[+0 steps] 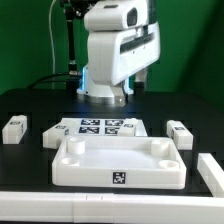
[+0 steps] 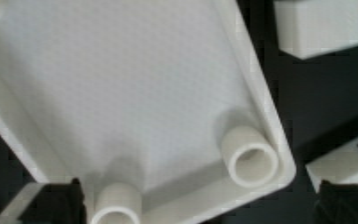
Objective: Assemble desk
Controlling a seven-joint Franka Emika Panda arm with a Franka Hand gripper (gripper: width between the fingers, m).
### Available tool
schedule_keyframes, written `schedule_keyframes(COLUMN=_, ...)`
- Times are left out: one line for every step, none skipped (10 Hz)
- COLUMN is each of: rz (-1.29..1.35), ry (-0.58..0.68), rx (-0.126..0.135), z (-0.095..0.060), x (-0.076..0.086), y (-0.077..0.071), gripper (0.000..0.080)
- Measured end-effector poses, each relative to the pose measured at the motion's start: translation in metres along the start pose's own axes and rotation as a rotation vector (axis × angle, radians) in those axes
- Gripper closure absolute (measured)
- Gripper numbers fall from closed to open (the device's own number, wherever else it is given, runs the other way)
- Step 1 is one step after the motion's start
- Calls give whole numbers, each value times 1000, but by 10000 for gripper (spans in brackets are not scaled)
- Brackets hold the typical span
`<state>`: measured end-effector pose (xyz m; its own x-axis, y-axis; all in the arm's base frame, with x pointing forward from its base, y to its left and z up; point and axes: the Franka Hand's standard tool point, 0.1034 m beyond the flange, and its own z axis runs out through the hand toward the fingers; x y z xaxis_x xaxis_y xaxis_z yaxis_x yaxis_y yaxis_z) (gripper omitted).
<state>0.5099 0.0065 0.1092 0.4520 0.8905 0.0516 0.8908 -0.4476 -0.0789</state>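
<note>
Tabletop (image 1: 90, 172) sockets-up, long axis across exterior view left-right; gripper (image 2: 194, 190) spread, empty.

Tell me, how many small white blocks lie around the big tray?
4. One leg lies at the exterior view's left, a second just right of the tabletop panel, two more behind its back edge.

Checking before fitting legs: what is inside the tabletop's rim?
Inside the tabletop only bare floor and corner sockets show, nothing loose. In the exterior view its front wall hides the nearest floor strip.
</note>
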Motion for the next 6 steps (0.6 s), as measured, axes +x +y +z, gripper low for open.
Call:
schedule_keyframes(rz=2, ry=-6, rx=7, z=5, x=-3, y=3, gripper=150)
schedule_keyframes(rz=9, ry=-5, rx=6, z=4, x=-2, y=3, gripper=150)
schedule_keyframes(rz=9, ry=-5, rx=6, z=5, x=-2, y=3, gripper=150)
schedule_keyframes(rz=10, ry=-6, rx=8, z=5, x=-3, y=2, gripper=150)
schedule_keyframes(rz=-54, ry=0, rx=-9, z=7, x=-4, y=5, gripper=150)
schedule_keyframes(rz=-283, ry=14, rx=-79, z=13, x=-17, y=12, gripper=150)
